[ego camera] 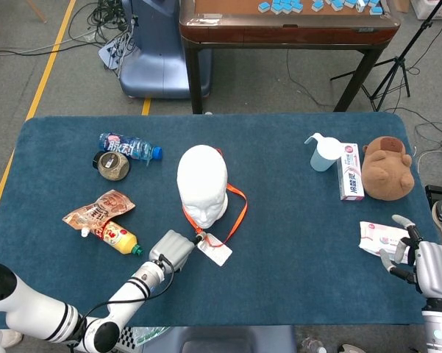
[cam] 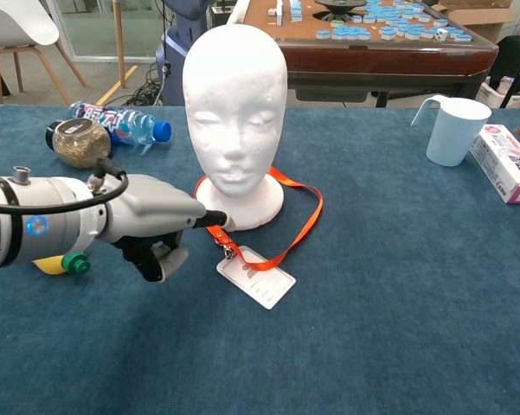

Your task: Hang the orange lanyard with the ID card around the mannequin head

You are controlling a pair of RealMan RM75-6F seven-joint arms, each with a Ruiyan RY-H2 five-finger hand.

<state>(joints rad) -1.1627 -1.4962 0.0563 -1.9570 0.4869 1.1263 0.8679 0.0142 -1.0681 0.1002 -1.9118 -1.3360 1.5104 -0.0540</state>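
Observation:
The white foam mannequin head (ego camera: 202,180) (cam: 234,104) stands upright at mid-table. The orange lanyard (ego camera: 240,209) (cam: 308,210) lies looped around its base on the cloth, not over the head. My left hand (ego camera: 172,250) (cam: 152,228) holds nothing, its fingertip by the strap just above the clip, right in front of the base. The white ID card (ego camera: 215,252) (cam: 256,277) lies flat on the cloth. My right hand (ego camera: 425,266) hovers at the table's right near edge with fingers apart and nothing in it. The chest view does not show it.
At the left are a water bottle (ego camera: 130,147), a jar (ego camera: 112,164), a snack packet (ego camera: 99,208) and a yellow bottle (ego camera: 116,237). At the right are a pale jug (ego camera: 323,153), a toothpaste box (ego camera: 348,176), a brown plush (ego camera: 387,168) and a white packet (ego camera: 379,237).

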